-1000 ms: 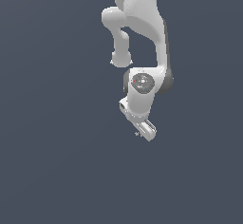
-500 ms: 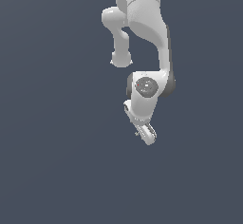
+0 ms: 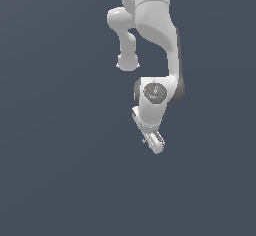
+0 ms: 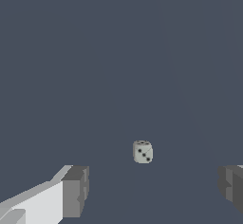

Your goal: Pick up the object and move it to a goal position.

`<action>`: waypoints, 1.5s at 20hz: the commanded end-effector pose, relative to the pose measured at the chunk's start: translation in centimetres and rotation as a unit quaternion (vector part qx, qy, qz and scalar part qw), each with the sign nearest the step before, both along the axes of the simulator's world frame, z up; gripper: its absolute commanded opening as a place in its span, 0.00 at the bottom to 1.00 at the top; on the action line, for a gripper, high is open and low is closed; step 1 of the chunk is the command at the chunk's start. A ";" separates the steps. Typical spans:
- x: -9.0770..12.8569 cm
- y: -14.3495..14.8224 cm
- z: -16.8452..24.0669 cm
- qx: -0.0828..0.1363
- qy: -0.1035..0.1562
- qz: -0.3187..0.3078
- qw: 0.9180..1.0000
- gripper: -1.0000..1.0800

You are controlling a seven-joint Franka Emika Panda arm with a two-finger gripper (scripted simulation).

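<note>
The pincer (image 4: 152, 190) stands wide apart above a small die (image 4: 142, 151); probably light, rigid, best pinched across flat opposite faces.

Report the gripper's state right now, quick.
Gripper: open, holding nothing; the fingers stand wide apart, and the small die sits untouched on the floor ahead of them.
</note>
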State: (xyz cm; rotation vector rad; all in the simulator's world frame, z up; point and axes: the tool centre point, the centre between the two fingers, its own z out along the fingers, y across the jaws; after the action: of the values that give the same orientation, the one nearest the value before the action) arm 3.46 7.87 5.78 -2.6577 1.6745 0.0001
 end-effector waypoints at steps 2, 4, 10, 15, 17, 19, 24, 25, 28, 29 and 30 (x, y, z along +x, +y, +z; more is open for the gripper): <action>0.0 0.0 -0.8 0.000 0.000 -0.001 1.000 0.96; -0.1 0.0 -1.8 0.000 0.000 -0.001 1.000 0.96; -0.1 0.0 -4.5 0.000 0.000 -0.002 1.000 0.96; 0.0 0.0 -4.9 0.000 0.000 -0.002 1.000 0.00; 0.0 0.0 -4.9 0.000 0.000 -0.002 1.000 0.00; 0.0 0.0 -4.9 0.000 0.000 -0.002 1.000 0.00; 0.0 0.0 -4.9 0.000 0.000 -0.002 1.000 0.00; 0.0 0.0 -4.8 0.000 0.000 -0.002 1.000 0.00; 0.0 -0.1 -4.6 0.000 0.000 -0.002 1.000 0.00; 0.0 -0.1 -4.4 0.000 0.000 -0.002 1.000 0.00; 0.0 -0.2 -4.1 0.000 0.000 -0.002 1.000 0.00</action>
State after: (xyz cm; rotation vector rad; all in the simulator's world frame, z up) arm 3.40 7.76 1.31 -2.6542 1.6812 0.0008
